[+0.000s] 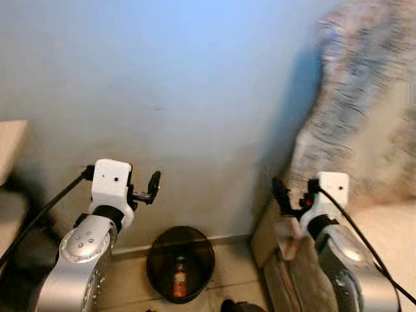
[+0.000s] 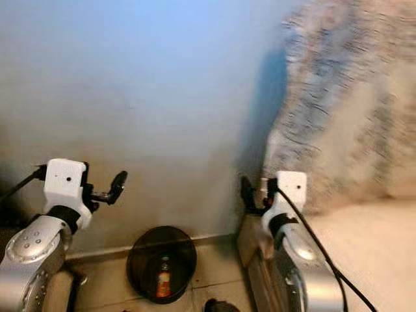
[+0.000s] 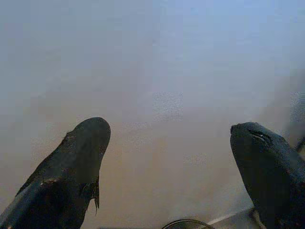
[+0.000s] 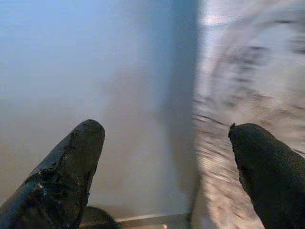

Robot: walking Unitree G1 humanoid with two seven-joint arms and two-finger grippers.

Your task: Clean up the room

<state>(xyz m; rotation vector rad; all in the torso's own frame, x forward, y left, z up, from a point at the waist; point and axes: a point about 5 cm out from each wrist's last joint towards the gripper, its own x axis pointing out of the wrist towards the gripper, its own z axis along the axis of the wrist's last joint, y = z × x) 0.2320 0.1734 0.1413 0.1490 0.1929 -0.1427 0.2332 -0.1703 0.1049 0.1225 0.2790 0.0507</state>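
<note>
A dark round bin [image 1: 180, 263] stands on the tiled floor against the pale wall, between my two arms. An orange-brown bottle [image 1: 179, 281] lies inside it. My left gripper [image 3: 169, 133] is raised above and to the left of the bin, facing the wall, open with nothing between its fingers. Over by the edge of the beige sofa [image 1: 390, 234], my right gripper [image 4: 167, 131] is held up and is also open and empty. The bin's rim [image 3: 183, 223] peeks in low in the left wrist view.
A grey patterned cushion [image 1: 351, 97] leans against the wall on the sofa at the right. A beige furniture corner [image 1: 10, 146] juts in at the far left. A small dark object [image 1: 234, 305] lies on the floor near the bin.
</note>
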